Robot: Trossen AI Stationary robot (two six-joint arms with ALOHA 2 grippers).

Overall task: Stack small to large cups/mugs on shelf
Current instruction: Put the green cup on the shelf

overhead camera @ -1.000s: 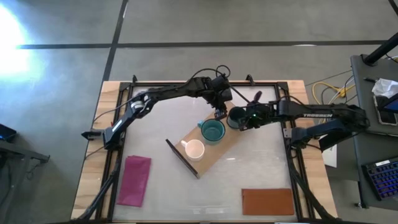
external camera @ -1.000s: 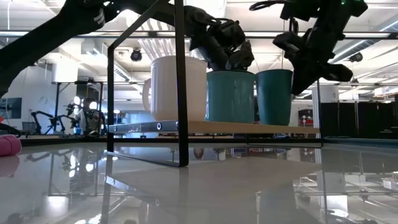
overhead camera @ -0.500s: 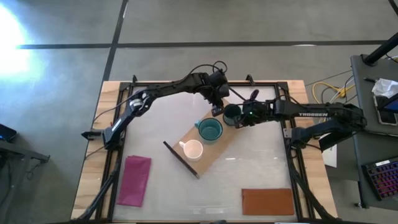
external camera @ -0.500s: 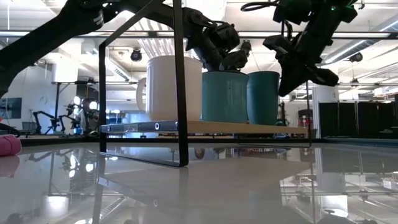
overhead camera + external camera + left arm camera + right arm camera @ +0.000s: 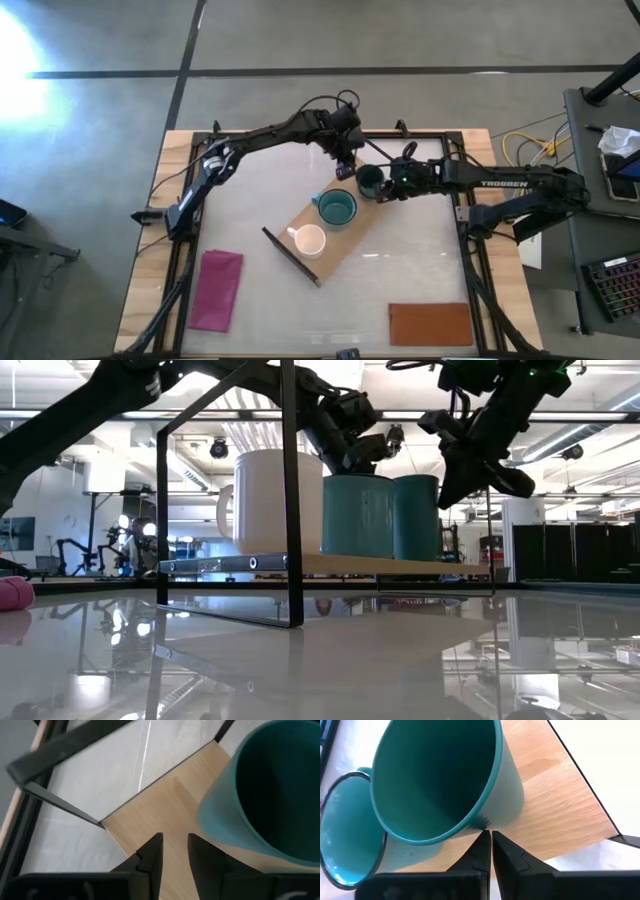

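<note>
The light-wood shelf (image 5: 350,240) lies slantwise mid-table. On it stand a white mug (image 5: 311,240), a teal mug (image 5: 338,208) and, at its far end, a dark green tumbler (image 5: 370,180). In the low view they stand in a row, tumbler (image 5: 415,518) right against the teal mug (image 5: 357,515). My right gripper (image 5: 388,185) is shut, empty, against the tumbler's outer side. My left gripper (image 5: 346,163) hovers just beyond the teal mug, above the shelf's far end. Its fingers (image 5: 174,842) are a narrow gap apart and empty. My right gripper presses the tumbler's outer wall with its two closed fingers, on the side toward the table's right. The fingers come slanting down from the right. The tumbler stands upright with its base on the shelf board (image 5: 415,558).
A magenta cloth (image 5: 217,290) lies at the near left and a brown mat (image 5: 430,323) at the near right. The shelf's black frame end (image 5: 290,490) stands close to the low camera. Bare tabletop lies between cloth and mat.
My right gripper has slid the tumbler along the shelf toward the teal mug, closing the gap between them. My left gripper has drawn back toward the table's far edge, away from the teal mug. The shelf has shifted slightly.
</note>
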